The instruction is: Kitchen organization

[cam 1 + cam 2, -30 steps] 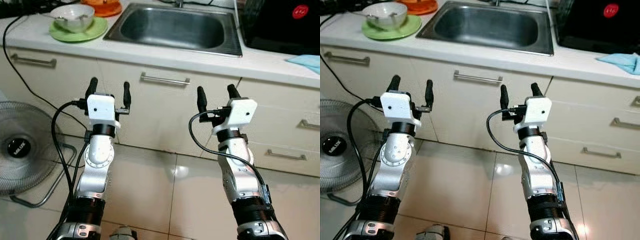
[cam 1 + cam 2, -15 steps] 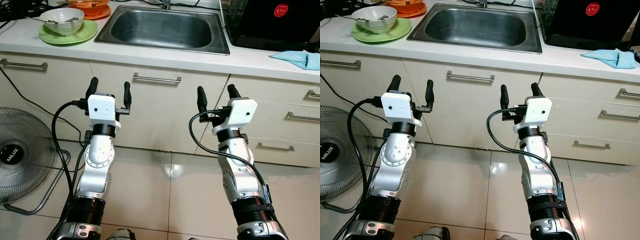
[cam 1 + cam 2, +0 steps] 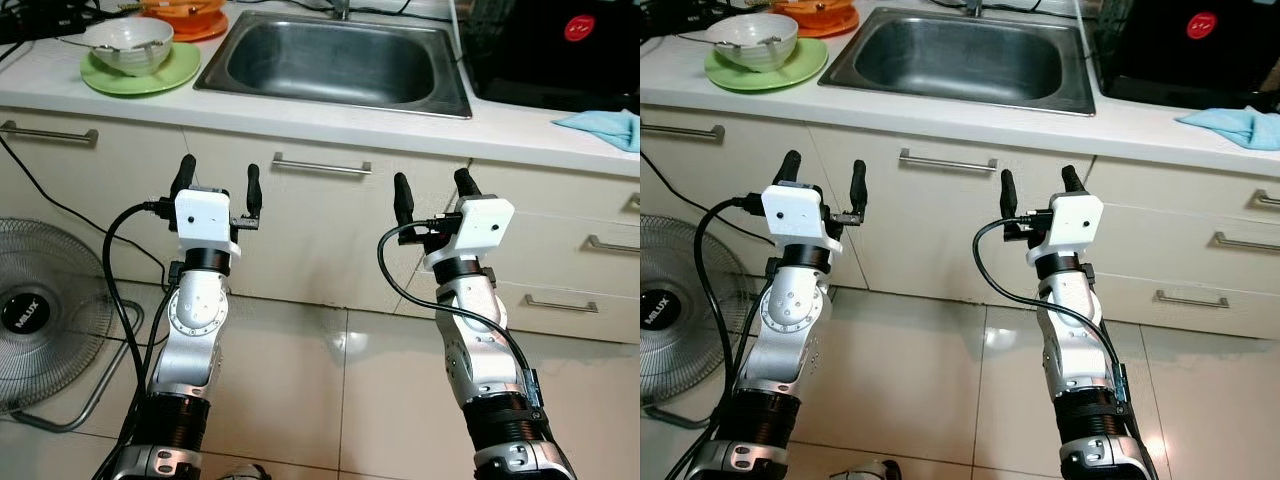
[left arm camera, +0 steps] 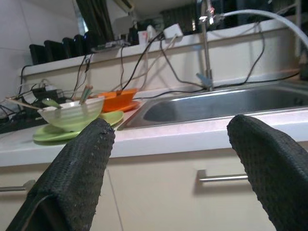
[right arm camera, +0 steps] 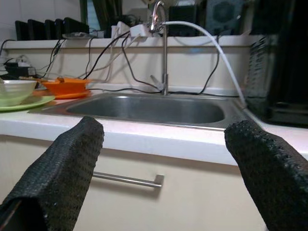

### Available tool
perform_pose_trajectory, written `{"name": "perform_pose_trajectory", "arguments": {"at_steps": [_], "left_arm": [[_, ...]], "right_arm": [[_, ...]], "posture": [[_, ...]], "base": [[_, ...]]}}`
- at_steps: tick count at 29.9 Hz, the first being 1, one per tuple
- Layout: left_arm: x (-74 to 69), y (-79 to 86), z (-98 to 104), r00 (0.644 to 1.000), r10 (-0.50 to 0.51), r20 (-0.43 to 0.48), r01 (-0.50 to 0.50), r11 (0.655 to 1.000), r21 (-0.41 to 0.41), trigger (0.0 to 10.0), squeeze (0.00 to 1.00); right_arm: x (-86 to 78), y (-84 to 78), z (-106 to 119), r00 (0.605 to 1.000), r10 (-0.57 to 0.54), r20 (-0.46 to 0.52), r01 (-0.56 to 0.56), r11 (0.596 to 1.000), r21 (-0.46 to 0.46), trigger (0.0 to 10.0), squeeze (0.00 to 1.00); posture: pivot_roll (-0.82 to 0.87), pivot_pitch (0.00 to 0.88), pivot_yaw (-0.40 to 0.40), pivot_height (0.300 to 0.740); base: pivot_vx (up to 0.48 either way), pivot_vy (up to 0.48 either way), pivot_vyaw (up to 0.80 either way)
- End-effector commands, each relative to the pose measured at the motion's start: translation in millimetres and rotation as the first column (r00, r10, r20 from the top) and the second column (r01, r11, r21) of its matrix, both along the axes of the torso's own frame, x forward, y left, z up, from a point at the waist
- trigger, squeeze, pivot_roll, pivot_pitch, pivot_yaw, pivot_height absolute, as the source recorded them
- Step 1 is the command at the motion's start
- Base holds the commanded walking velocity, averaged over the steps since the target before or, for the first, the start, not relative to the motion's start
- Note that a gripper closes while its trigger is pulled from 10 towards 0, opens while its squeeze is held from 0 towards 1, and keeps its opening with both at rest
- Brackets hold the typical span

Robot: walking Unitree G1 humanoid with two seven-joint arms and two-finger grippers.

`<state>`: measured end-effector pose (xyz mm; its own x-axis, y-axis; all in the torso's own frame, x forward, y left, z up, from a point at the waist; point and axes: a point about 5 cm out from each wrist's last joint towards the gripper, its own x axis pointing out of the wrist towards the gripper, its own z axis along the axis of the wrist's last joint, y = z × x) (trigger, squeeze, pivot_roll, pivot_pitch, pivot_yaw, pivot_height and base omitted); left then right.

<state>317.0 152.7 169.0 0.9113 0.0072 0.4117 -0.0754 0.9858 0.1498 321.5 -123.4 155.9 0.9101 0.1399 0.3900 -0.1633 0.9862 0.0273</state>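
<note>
Steel sink [image 3: 335, 62] sits in the counter ahead; left gripper [image 3: 215, 185] and right gripper [image 3: 435, 195] (fingers spread wide, holding nothing) hover before the cabinets [image 3: 300, 225].

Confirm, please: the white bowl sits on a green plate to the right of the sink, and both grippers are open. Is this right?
Not quite. The white bowl sits on the green plate to the left of the sink, as the left eye view shows. Left gripper and right gripper are open.
</note>
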Motion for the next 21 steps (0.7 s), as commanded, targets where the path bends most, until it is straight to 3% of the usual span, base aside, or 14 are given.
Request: {"name": "perform_pose_trajectory", "arguments": {"at_steps": [1, 21], "left_arm": [[0.7, -4.2, -1.1, 1.0, -0.008, -0.012, 0.008, 1.0, -0.002, 10.0, 0.0], [0.3, -4.3, -0.2, 1.0, -0.005, -0.01, 0.005, 1.0, -0.001, 10.0, 0.0]], "right_arm": [[0.0, -6.5, -3.8, 1.0, -0.016, -0.02, 0.016, 1.0, -0.002, 10.0, 0.0], [0.0, -5.2, -3.9, 1.0, -0.002, -0.02, 0.002, 1.0, -0.009, 10.0, 0.0]], "posture": [[0.03, 0.104, -0.023, 0.74], [0.04, 0.108, -0.03, 0.74]], "base": [[0.398, 0.0, 0.0], [0.402, 0.0, 0.0]]}}
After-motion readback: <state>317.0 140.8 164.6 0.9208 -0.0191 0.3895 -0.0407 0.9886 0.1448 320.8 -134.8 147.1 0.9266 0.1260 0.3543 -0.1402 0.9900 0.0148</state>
